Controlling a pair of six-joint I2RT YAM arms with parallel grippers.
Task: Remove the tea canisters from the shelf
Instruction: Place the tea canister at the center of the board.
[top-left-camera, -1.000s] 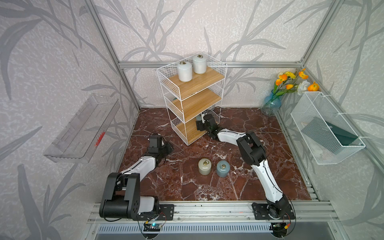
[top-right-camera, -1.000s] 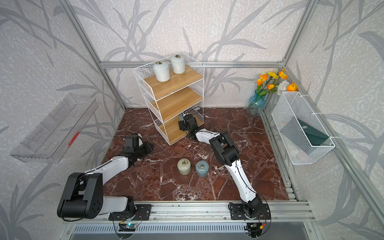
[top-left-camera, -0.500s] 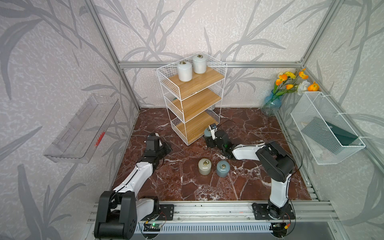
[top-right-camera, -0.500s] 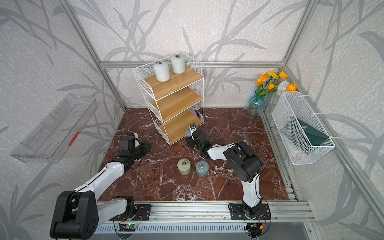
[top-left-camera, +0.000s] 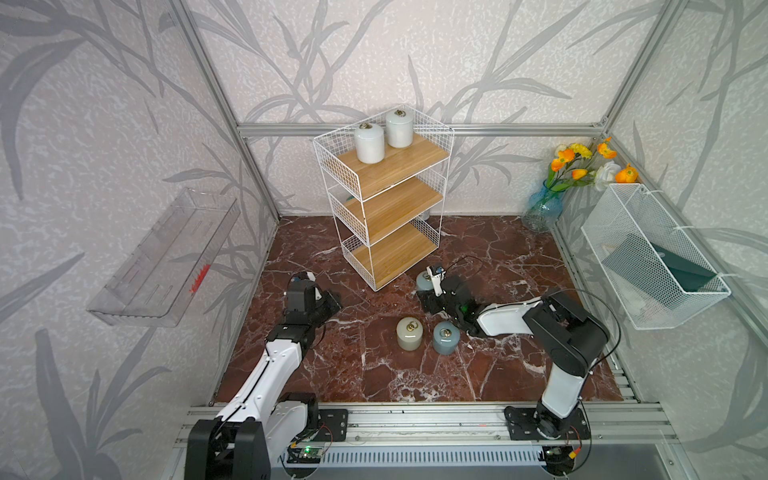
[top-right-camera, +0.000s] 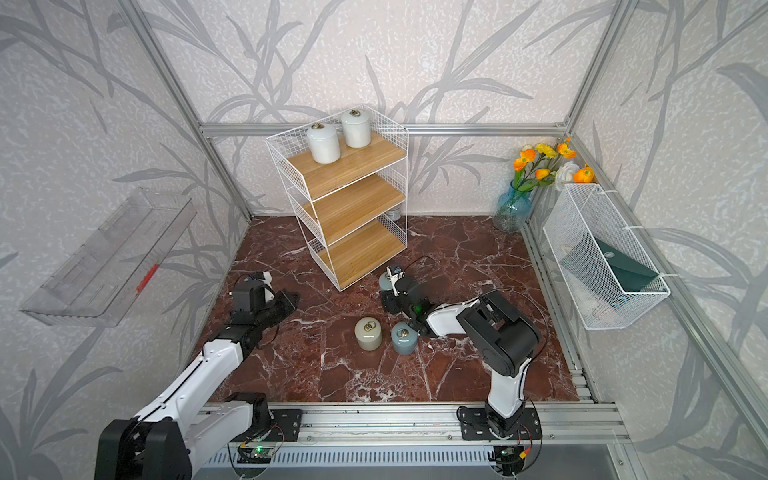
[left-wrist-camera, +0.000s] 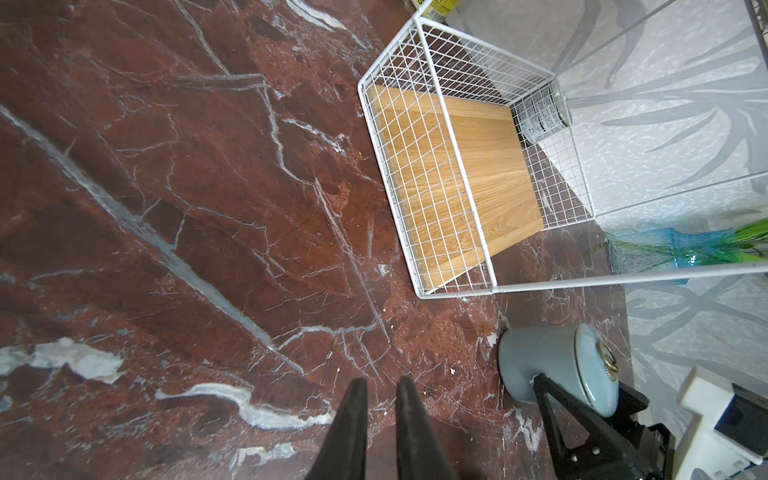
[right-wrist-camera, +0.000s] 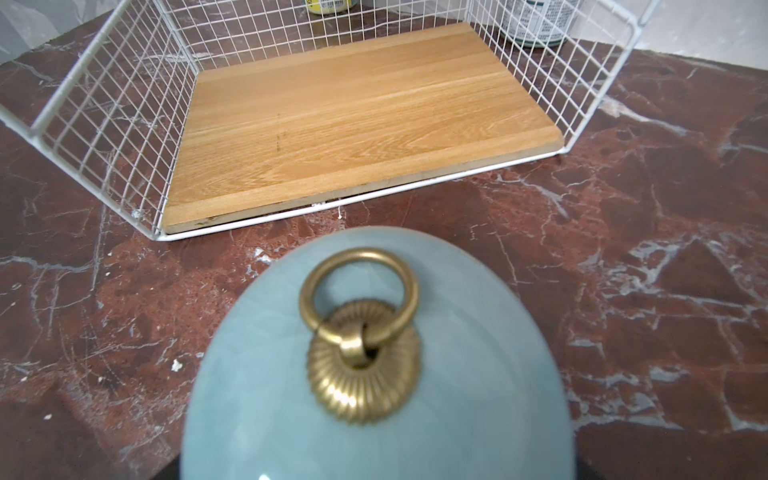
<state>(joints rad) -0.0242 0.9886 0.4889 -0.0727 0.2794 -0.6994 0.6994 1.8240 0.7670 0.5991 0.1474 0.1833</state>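
a second ago my right gripper was reaching into the bottom tier of the shelf. now it is out in front of that tier, low over the marble floor, jaws clamped wide on the blue-grey canister. so this one is off the shelf, and the bottom board shows bare in the right wrist view. i judge three of five done: the beige canister and the other blue-grey canister stand close together on the floor nearby, and the two white canisters remain on the top tier. the held canister is upright, its long axis vertical and parallel to the shelf posts, lid and brass ring pointing up. whether its base touches the floor i cannot tell. my left gripper hovers over bare floor, fingers nearly together, holding nothing.
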